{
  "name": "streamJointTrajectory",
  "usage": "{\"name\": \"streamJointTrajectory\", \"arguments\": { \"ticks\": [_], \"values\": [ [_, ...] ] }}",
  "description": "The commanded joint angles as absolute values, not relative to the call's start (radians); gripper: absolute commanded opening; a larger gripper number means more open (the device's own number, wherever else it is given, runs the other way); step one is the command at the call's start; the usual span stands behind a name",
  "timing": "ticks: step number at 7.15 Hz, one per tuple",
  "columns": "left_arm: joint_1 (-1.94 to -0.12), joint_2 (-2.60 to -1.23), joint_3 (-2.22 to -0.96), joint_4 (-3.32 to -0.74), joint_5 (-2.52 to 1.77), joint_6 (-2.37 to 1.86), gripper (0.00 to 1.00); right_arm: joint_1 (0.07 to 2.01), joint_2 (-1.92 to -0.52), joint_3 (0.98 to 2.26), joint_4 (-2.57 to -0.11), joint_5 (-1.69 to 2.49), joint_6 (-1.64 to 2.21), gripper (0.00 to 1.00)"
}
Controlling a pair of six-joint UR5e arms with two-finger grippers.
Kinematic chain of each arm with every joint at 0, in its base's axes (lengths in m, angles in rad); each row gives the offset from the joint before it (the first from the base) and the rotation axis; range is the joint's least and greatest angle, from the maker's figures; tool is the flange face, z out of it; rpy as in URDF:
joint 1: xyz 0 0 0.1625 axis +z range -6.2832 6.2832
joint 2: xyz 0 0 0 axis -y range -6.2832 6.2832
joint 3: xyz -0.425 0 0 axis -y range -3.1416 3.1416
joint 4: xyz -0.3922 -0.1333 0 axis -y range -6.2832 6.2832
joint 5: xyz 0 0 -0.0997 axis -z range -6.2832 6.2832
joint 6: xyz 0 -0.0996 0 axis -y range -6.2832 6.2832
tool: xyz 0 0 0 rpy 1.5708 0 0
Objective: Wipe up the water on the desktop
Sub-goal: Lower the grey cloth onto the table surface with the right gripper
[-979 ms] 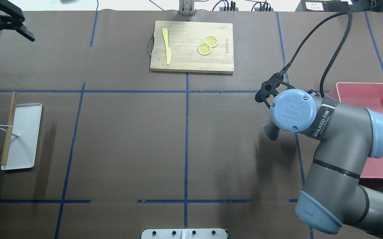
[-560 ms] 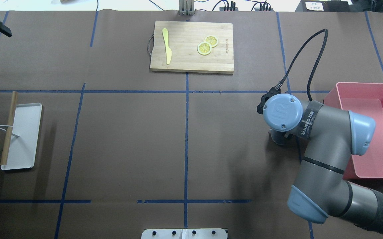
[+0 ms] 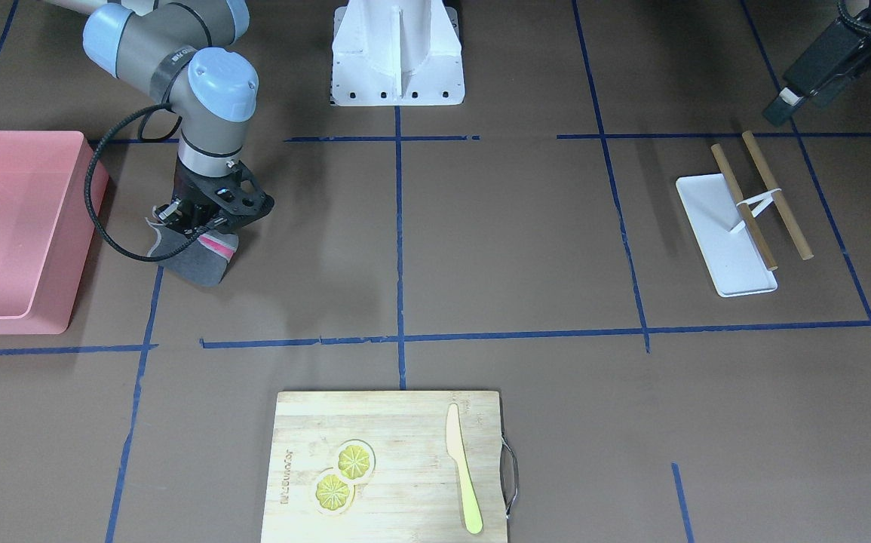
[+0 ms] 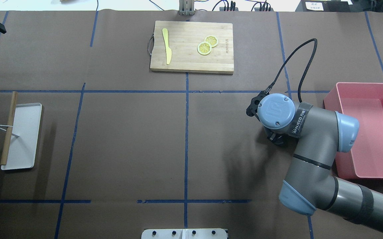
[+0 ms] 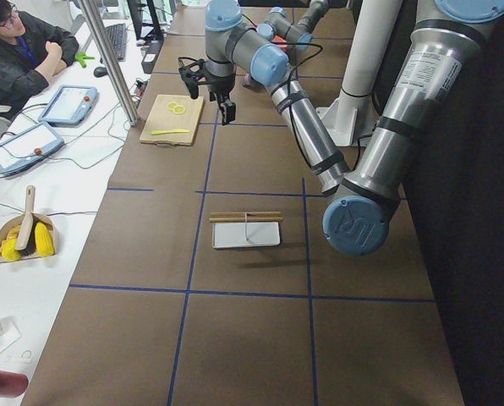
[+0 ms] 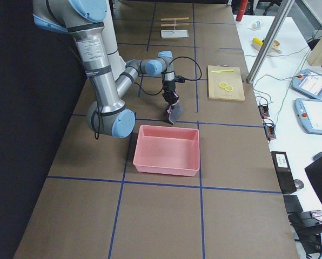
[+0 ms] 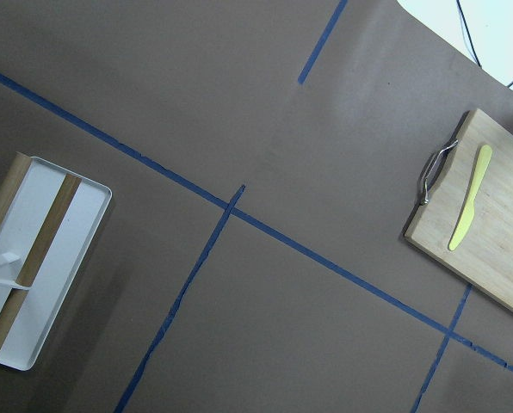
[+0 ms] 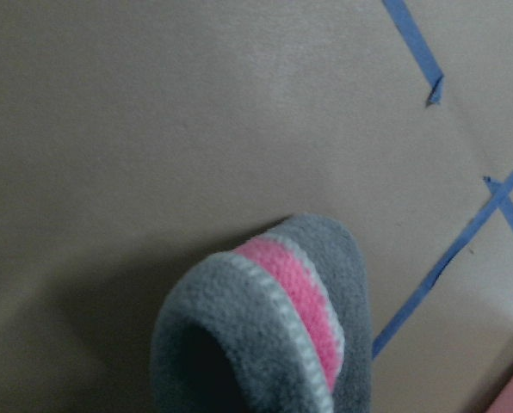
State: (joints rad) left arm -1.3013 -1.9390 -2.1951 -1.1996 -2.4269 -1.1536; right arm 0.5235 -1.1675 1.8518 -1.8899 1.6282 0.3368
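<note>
Item: cloth (image 3: 197,262), grey fleece crossed by a pink stripe edged in white.
Location: hung from the right hand (image 3: 205,222), its lower fold at or just above the tabletop (image 3: 495,241), near the pink bin (image 3: 20,234).
Handling: judged soft, light, limp and absorbent; best held by the bunched upper edge.
Tabletop: matte dark brown, gridded in blue tape; no water can be made out.
Right hand: clamped on the cloth.
Left hand (image 3: 786,102): raised at the tabletop's edge; wide open.
</note>
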Motion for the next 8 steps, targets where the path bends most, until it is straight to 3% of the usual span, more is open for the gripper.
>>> {"name": "streamJointTrajectory", "arguments": {
  "ticks": [1, 6, 8],
  "values": [
    [-1.307, -1.939, -2.195, -1.200, -2.427, -1.154, 1.00, 0.543, -1.135, 1.839, -1.878, 1.780, 0.344, 0.00],
    [-1.319, -1.937, -2.198, -1.200, -2.425, -1.154, 1.00, 0.500, -1.077, 1.847, -1.873, 2.022, 0.536, 0.02],
    [-1.347, -1.890, -2.201, -1.200, -2.405, -1.076, 1.00, 0.463, -1.080, 1.844, -1.765, 2.045, 0.610, 0.02]
  ]
}}
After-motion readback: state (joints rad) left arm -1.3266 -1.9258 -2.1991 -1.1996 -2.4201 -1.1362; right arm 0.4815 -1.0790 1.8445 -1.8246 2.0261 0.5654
